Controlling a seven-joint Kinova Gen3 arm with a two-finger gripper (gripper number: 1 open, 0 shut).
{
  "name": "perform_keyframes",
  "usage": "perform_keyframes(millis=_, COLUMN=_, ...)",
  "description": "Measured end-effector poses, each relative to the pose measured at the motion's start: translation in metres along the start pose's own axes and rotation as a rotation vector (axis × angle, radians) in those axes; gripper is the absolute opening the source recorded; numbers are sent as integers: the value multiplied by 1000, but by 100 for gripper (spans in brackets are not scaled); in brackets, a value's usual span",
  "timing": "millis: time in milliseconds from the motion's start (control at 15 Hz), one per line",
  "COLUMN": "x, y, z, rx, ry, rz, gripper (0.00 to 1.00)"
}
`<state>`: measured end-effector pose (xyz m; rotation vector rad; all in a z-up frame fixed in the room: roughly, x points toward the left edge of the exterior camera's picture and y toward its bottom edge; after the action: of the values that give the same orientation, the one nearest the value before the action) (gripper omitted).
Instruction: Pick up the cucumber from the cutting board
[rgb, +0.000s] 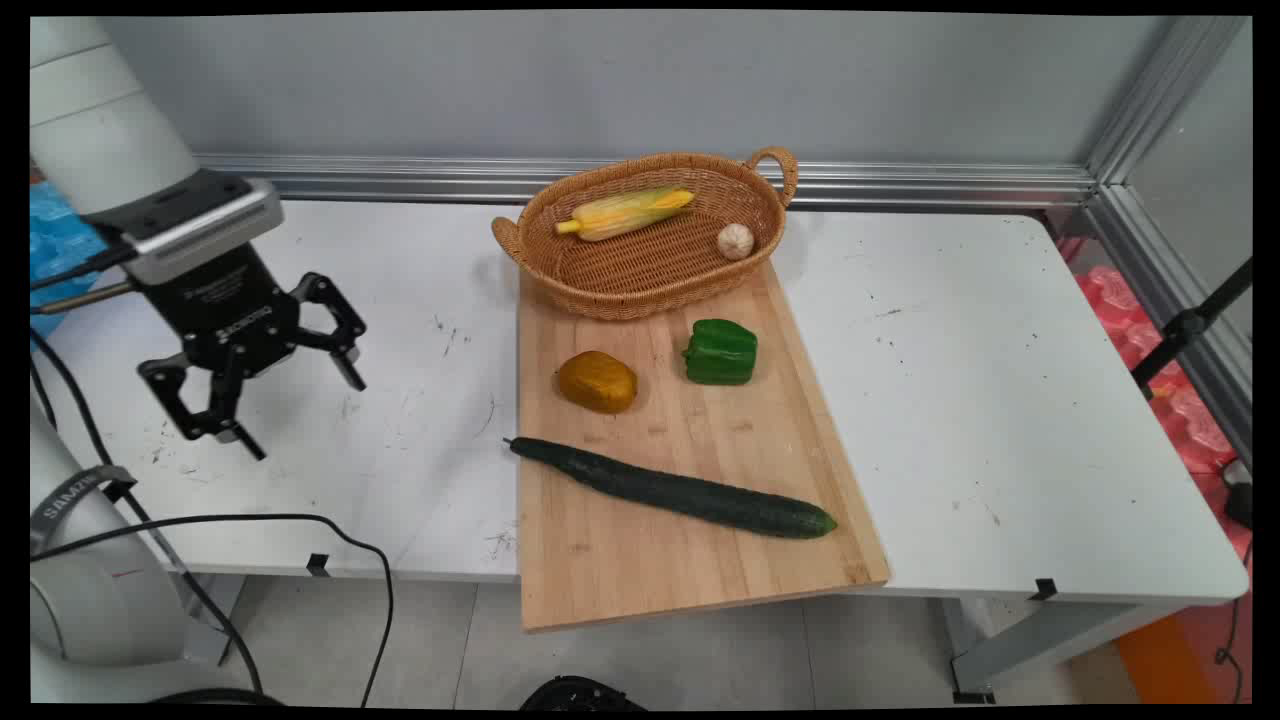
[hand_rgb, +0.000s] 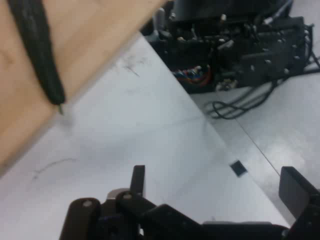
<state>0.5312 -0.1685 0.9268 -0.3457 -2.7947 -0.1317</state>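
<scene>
Black two-finger gripper (rgb: 298, 412) hangs over the left part of the white bench (rgb: 1000, 400) with jaws spread wide, holding nothing, well apart from all the produce. Nearest thing is the long dark green cucumber (rgb: 672, 489) lying slantwise across the near half of the light wooden cutting board (rgb: 700, 580), stem tip poking just past the board's left edge toward the gripper. Farther back on the board sit a brownish-yellow rounded potato (rgb: 597, 381) and a green bell pepper (rgb: 721, 351), and the oval wicker basket (rgb: 650, 280) at the board's far end holds a yellow corn cob (rgb: 625, 212) and a small white garlic bulb (rgb: 735, 241).
</scene>
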Motion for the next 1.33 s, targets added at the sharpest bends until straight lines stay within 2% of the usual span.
perform_keyframes(millis=333, x=21, y=-27, z=4, rx=76, ry=38, rz=-81, gripper=100)
perform_keyframes(millis=667, x=58, y=-63, z=20, rx=147, ry=99, rz=-162, gripper=100)
perform_keyframes(millis=1000, x=90, y=-93, z=48, rx=176, ry=142, rz=-239, gripper=100)
perform_keyframes(millis=1333, x=117, y=-118, z=86, rx=184, ry=155, rz=-297, gripper=100)
